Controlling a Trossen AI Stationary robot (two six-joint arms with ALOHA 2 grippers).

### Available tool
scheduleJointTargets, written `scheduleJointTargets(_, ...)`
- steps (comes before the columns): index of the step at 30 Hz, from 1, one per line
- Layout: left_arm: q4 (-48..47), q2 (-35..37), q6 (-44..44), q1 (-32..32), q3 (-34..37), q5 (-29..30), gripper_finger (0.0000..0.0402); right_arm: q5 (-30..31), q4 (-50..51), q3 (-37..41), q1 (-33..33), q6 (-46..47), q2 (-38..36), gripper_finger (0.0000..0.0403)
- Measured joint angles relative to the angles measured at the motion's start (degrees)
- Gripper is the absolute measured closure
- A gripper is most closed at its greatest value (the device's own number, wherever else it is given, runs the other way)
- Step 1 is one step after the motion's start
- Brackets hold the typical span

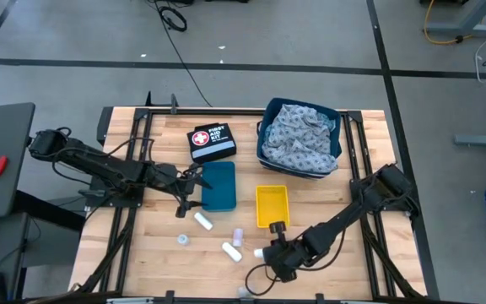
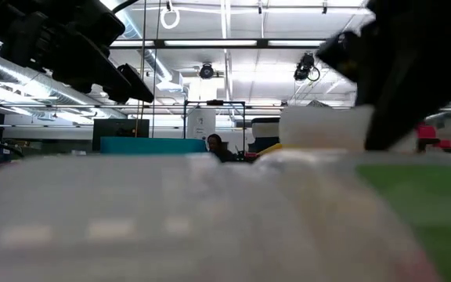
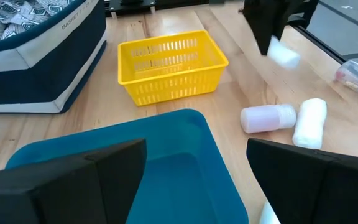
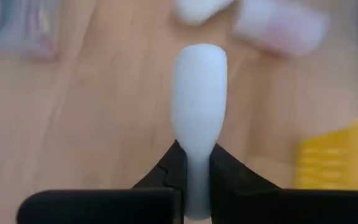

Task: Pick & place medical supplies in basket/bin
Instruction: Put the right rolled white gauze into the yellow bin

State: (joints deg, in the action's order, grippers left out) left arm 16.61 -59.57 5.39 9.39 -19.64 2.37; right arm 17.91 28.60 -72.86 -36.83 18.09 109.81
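Observation:
My right gripper (image 1: 262,253) is near the table's front edge, shut on a soft white gauze roll (image 4: 197,93), which the left wrist view shows under its dark fingers (image 3: 283,55). My left gripper (image 1: 184,196) stands open just left of the teal bin (image 1: 218,186), its fingers (image 3: 73,180) at the bin's rim with nothing between them. Two more white rolls (image 1: 202,221) (image 1: 231,251) and a small white ring (image 1: 183,240) lie on the wood. A patterned cloth (image 1: 298,139) fills the dark blue basket (image 1: 268,114). My right gripper pinches one end of the white roll (image 4: 195,163) between its two fingers, and that end is squashed flat between them. The fingers slant steeply down from the table's right side, in line with the roll. The roll sticks out beyond the fingertips, clear of the wood.
A yellow mesh basket (image 1: 272,205) stands between the teal bin and my right arm. A black first-aid pouch (image 1: 212,142) lies at the back. A pale pink bottle (image 3: 267,118) and a clear vial (image 3: 356,74) lie near the rolls.

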Motion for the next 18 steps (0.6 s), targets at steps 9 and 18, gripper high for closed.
scheduleJointTargets(9,0.4,0.0,0.0,0.0,0.0,-1.6,0.0118,16.0,28.7,-10.0,1.5,6.4,-2.0,0.0372)
scheduleJointTargets(18,-0.1,0.0,-0.2,0.0,0.0,-2.6,0.0118,13.2,34.8,-7.9,10.5,4.5,-2.2,0.0372)
